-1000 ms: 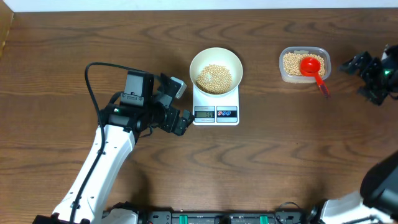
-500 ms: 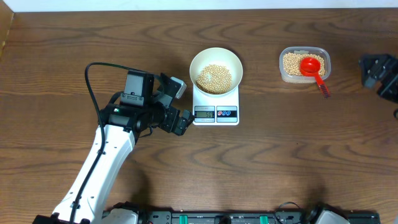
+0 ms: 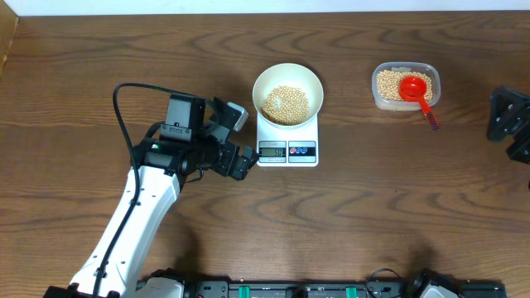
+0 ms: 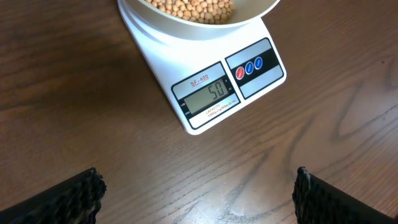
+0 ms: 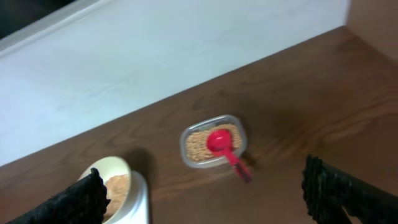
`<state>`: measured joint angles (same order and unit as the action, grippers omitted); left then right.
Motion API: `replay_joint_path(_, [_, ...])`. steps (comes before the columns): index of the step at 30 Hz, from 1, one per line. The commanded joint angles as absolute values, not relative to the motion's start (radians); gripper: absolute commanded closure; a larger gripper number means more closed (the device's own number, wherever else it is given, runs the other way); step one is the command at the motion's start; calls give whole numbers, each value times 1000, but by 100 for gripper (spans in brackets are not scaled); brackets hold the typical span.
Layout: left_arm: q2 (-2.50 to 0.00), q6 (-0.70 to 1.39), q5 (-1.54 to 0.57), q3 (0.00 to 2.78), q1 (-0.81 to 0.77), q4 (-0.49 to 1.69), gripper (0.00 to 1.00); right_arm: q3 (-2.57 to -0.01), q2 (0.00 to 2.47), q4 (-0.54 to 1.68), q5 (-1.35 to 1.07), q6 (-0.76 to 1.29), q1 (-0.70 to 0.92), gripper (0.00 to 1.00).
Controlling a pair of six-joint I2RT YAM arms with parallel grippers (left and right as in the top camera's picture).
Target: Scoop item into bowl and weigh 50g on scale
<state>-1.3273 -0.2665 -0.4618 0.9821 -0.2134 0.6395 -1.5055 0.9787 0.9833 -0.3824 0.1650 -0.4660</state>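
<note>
The white bowl (image 3: 287, 93) holds pale-tan beans (image 3: 286, 103) and stands on the white scale (image 3: 287, 149). In the left wrist view the scale (image 4: 214, 81) reads 50, with the beans (image 4: 193, 9) at the top edge. My left gripper (image 3: 240, 157) is open and empty just left of the scale; its fingertips (image 4: 196, 193) frame bare wood. My right gripper (image 3: 512, 124) is open and empty at the far right edge, raised; its view (image 5: 205, 193) shows the bowl (image 5: 112, 180) and the tub from afar.
A clear plastic tub (image 3: 405, 86) of beans with a red scoop (image 3: 416, 91) resting in it stands at the back right; it also shows in the right wrist view (image 5: 212, 142). The left arm's black cable loops over the table at the left.
The right arm has pulled back to the right, away from the tub, toward the table's edge. The left arm, bowl and scale have not moved.
</note>
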Motion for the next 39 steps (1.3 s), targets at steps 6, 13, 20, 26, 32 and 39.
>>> replay_joint_path(6, [-1319, -273, -459, 1001, -215, 640, 1, -1369, 854, 908, -123, 147, -310, 1])
replay_joint_path(13, [-1319, -273, -459, 1001, -215, 640, 1, -992, 569, 667, 20, 148, -191, 1])
replay_joint_path(20, [-1319, -273, -459, 1001, -215, 640, 1, -582, 283, 397, 40, 148, -165, 1])
replay_joint_path(26, [-1319, -273, -459, 1001, -215, 640, 1, -351, 123, 252, 161, 148, -83, 1])
replay_joint_path(32, [-1319, -273, -459, 1001, -215, 640, 1, -202, 21, 178, 162, 149, -57, 1])
replay_joint_path(39, [-1319, -273, -459, 1001, -215, 640, 1, -74, 5, 97, 170, 148, -30, 1])
